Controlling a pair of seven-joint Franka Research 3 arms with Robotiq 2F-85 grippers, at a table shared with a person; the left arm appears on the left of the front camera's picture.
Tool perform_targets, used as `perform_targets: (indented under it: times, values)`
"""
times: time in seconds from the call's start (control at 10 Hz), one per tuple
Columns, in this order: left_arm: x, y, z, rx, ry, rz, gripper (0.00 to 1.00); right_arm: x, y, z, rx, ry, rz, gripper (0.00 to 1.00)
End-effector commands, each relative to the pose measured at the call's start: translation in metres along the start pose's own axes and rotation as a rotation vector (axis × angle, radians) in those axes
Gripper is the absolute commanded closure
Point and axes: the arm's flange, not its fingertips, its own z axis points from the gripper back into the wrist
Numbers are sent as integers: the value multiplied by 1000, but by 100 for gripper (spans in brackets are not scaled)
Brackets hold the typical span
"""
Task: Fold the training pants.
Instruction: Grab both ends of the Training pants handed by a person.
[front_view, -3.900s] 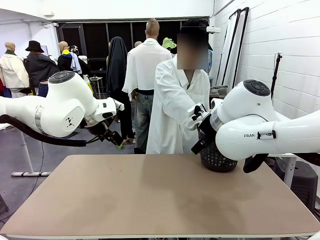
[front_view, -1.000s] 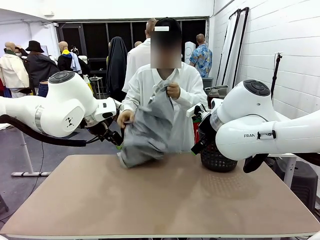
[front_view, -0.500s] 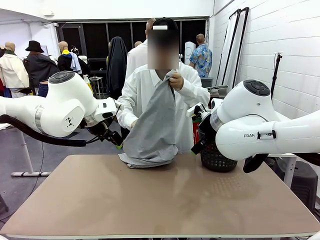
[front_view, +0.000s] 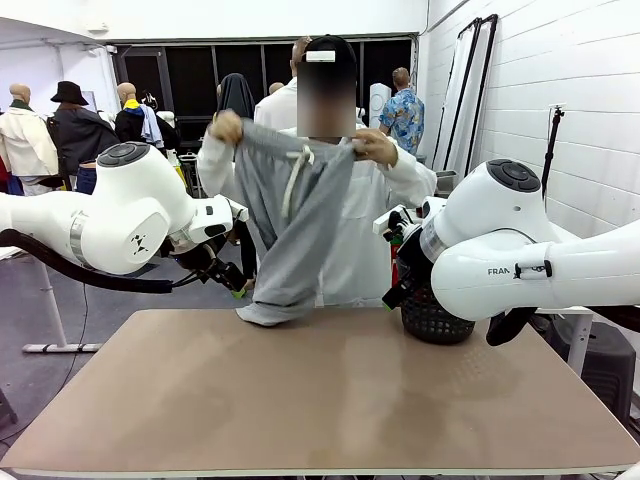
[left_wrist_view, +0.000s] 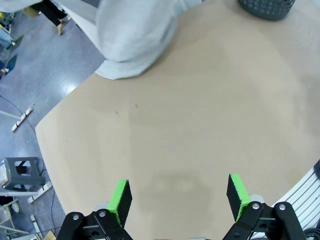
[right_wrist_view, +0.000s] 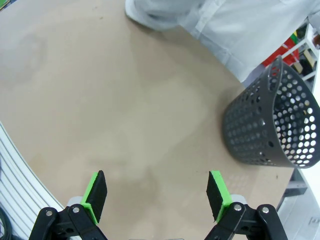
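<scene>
A person at the far side holds up the light grey training pants (front_view: 290, 210) by the waistband, stretched between both hands, with the whitish drawstring hanging in front. The legs hang down and their ends rest bunched on the table's far edge (front_view: 268, 313). My left gripper (front_view: 237, 284) hovers just left of that bunched cloth. In the left wrist view this gripper (left_wrist_view: 177, 197) is open over bare table, with the training pants (left_wrist_view: 132, 40) farther ahead. My right gripper (front_view: 396, 288) hangs near the basket. It (right_wrist_view: 156, 194) is open too, the pants' ends (right_wrist_view: 152, 15) far ahead.
A black mesh basket (front_view: 432, 315) stands at the table's far right (right_wrist_view: 270, 125) (left_wrist_view: 267, 7). The brown tabletop (front_view: 330, 400) stretches bare toward me. The person's white coat (right_wrist_view: 240, 30) shows behind the table's far edge. Dressed mannequins stand farther back.
The person has lifted the pants from a one-handed bunch and spread the waistband between both raised hands; the legs now hang to the table. Neither arm has moved.
</scene>
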Motion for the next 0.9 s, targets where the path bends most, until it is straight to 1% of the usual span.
perform_targets:
  times: [0.0,0.8]
  values:
    - [0,0,0,-1,0,-4,0,0,0,0,0,0,3,0]
    - [0,0,0,-1,0,-4,0,0,0,0,0,0,3,0]
